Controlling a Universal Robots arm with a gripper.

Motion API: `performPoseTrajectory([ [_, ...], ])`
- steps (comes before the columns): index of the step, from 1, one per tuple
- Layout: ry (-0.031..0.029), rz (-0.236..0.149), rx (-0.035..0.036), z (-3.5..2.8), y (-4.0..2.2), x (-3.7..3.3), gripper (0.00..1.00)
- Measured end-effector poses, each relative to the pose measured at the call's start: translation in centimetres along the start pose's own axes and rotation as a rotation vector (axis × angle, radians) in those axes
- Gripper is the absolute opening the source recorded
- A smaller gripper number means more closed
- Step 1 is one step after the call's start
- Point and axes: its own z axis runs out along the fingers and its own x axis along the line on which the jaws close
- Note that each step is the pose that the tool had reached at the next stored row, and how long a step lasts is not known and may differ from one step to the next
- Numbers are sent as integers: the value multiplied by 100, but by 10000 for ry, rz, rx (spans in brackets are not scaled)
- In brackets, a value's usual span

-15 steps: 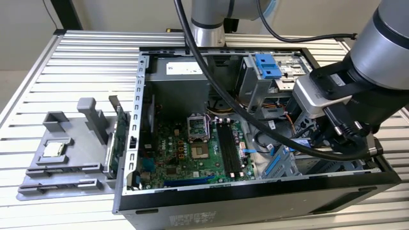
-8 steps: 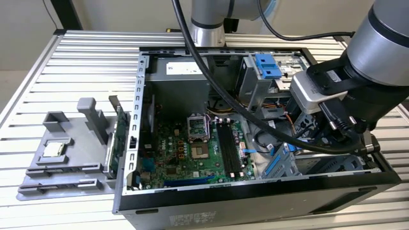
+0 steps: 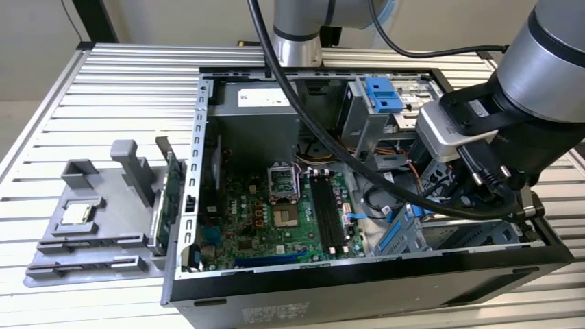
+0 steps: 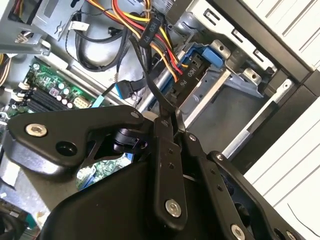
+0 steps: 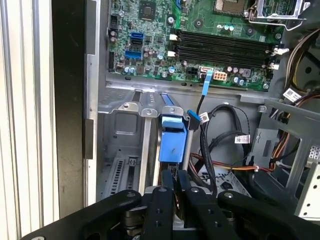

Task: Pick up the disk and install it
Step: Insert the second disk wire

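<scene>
The arm is seen in the exterior view reaching down into the open computer case (image 3: pixel 366 274), which lies on its side on the slatted metal worktop (image 3: pixel 109 89), toward the case's corner at the exterior view's lower right. In the first wrist view the hand (image 5: pixel 176 182) is lowered over a drive bay (image 5: pixel 125 130), its two black fingers (image 5: pixel 162 210) drawn close together on the edge of the disk (image 5: pixel 172 137), whose blue bracket stands on edge in the bay's slot beside the grey metal rails. In the second wrist view the fingers (image 4: pixel 167 165) are likewise pressed near each other, with red, yellow and black cables (image 4: pixel 150 30) passing just beyond them. The green motherboard (image 3: pixel 274 212) lies beside the bay. Outside the case, on a grey fixture (image 3: pixel 92 226) near the worktop's edge at the exterior view's left, a small square chip (image 3: pixel 78 212) rests.
</scene>
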Motion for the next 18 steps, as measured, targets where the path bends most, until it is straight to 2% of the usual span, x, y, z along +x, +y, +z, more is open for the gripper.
performPoseTrajectory([
  [18, -5, 0, 1, 18, -2, 2, 0],
])
